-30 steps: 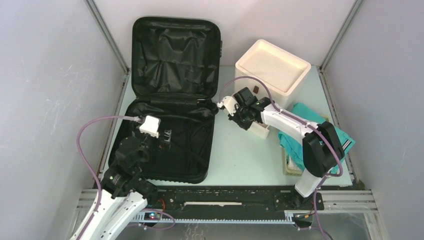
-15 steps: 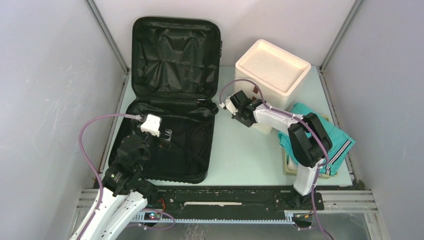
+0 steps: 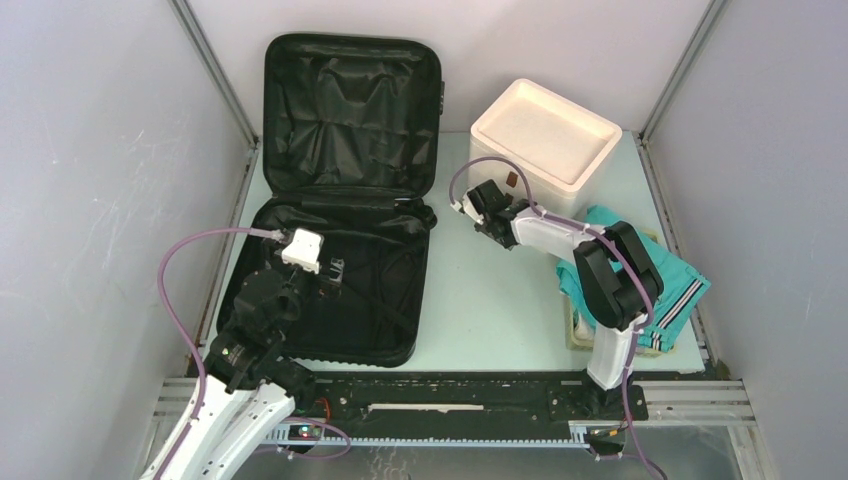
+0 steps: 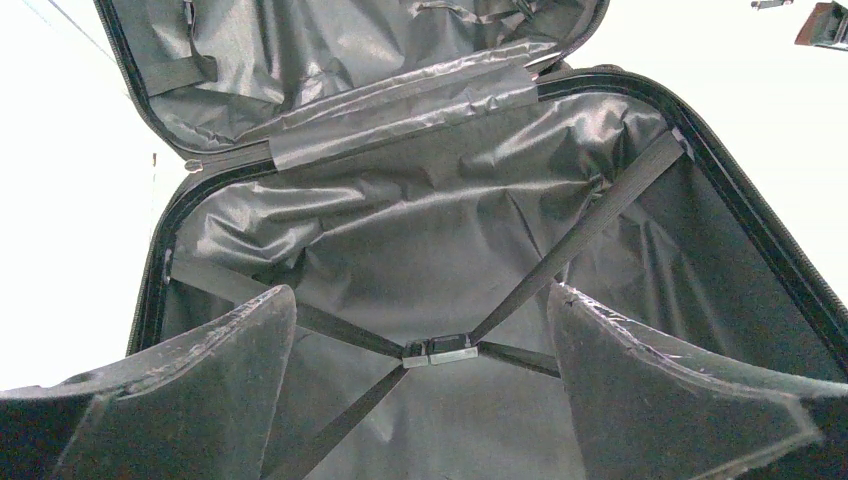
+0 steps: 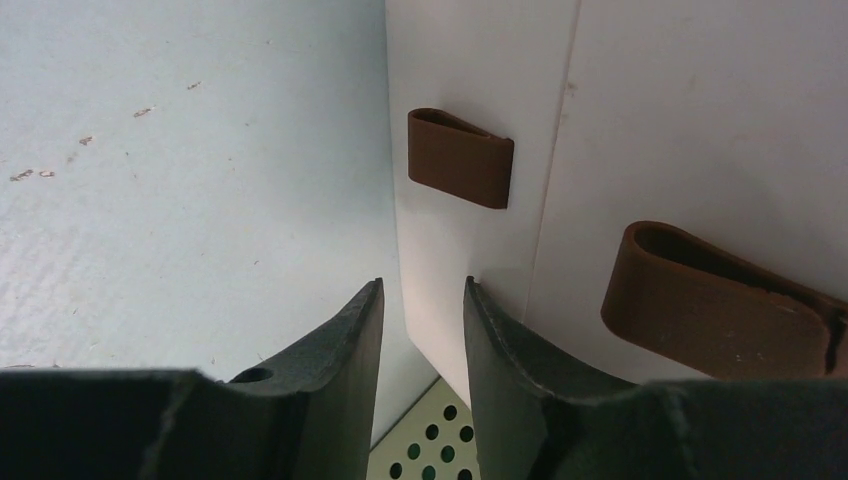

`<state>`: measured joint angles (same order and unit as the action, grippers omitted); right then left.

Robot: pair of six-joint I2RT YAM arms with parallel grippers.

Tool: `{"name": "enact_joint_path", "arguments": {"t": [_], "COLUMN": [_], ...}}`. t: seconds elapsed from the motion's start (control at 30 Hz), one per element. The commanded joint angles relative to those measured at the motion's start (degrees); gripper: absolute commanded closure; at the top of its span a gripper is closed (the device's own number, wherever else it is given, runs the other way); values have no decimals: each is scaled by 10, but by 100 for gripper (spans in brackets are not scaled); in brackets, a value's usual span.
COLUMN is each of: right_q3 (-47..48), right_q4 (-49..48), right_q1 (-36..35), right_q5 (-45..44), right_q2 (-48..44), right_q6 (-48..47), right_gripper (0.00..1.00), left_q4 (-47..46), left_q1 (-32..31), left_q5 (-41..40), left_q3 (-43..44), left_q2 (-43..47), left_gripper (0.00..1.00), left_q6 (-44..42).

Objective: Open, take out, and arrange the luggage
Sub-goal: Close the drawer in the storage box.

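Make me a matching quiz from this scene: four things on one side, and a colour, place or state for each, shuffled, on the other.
Things:
1. suitcase
2. box
3. cloth
4. left gripper

Descriptions:
A. teal, at the right edge
B. wide open, near left
C. white, back right
D. black, lid standing up

Pairs: 1-D, 2-C, 3-A, 4-B
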<state>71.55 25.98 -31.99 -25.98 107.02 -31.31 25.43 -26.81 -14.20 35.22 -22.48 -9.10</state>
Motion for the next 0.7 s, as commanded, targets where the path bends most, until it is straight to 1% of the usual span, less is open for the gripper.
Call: {"name": "enact_joint_path", "arguments": {"t": [0.0, 0.23, 0.37, 0.5, 0.67], "right_q3": [-1, 0, -1, -1, -1], "right_q4": [-23, -9, 11, 36, 67], "right_q1": [16, 15, 2, -2, 14], "right_q5": [-38, -15, 23, 101, 190], "right_q2": [-4, -13, -45, -109, -177], "right_q6": [-12, -8, -3, 9, 9], "right_gripper": [55, 53, 53, 53, 53], "left_q4": [-13, -13, -13, -13, -13], "left_q1": [5, 5, 5, 5, 5], "left_q5": [10, 8, 7, 7, 6], "left_q3": [-5, -6, -6, -6, -6], "left_q2": [5, 7, 8, 12, 14], "left_gripper": [0, 0, 0, 0, 0], "left_q6": [-11, -11, -11, -11, -11]}}
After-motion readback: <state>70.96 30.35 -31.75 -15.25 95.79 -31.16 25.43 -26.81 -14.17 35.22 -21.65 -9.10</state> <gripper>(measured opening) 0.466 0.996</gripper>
